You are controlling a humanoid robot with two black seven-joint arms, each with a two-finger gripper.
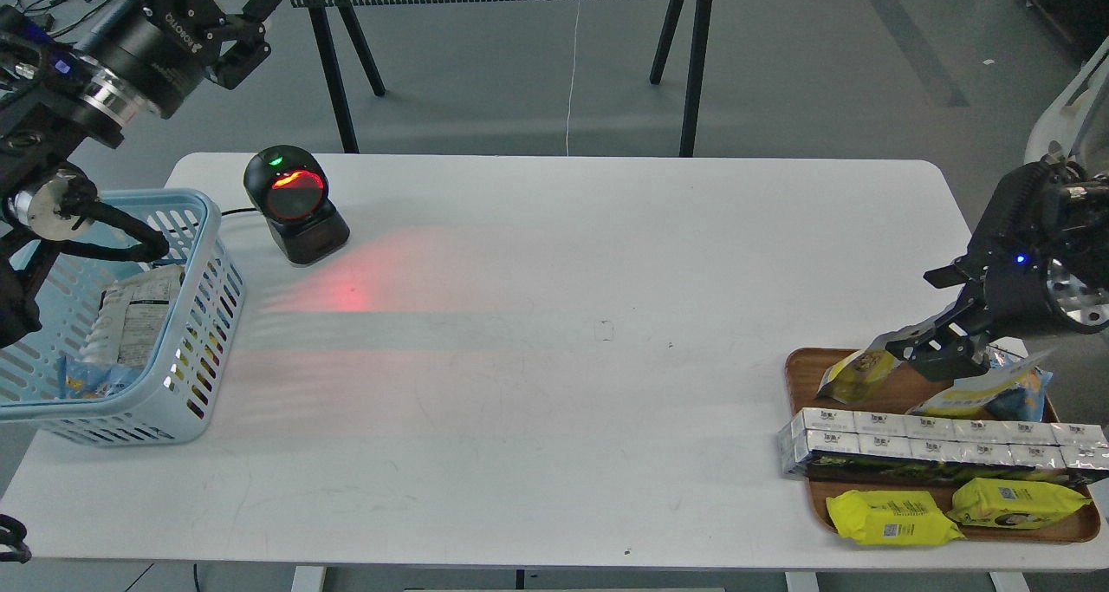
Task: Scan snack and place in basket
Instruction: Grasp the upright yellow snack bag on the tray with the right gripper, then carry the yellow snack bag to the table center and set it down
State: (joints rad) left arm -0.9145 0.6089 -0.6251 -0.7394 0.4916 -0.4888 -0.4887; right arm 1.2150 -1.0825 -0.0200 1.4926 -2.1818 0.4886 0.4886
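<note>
The snack pouch [853, 374] stands tilted at the back left of the brown wooden tray [799, 368], its yellow lower part showing. My right gripper [920, 354] is down at the pouch's white top, which is mostly hidden behind it; its jaws stand apart on either side of the top. The light blue basket [210, 228] stands at the table's left edge and holds a few packs. My left gripper [257, 27] hangs open and empty, high above the table's back left corner, beyond the basket.
A black scanner [295, 204] with a red glowing window stands right of the basket and casts red light on the table. The tray also holds a blue and yellow bag [1009, 386], a row of white boxes [936, 440] and two yellow packs [892, 518].
</note>
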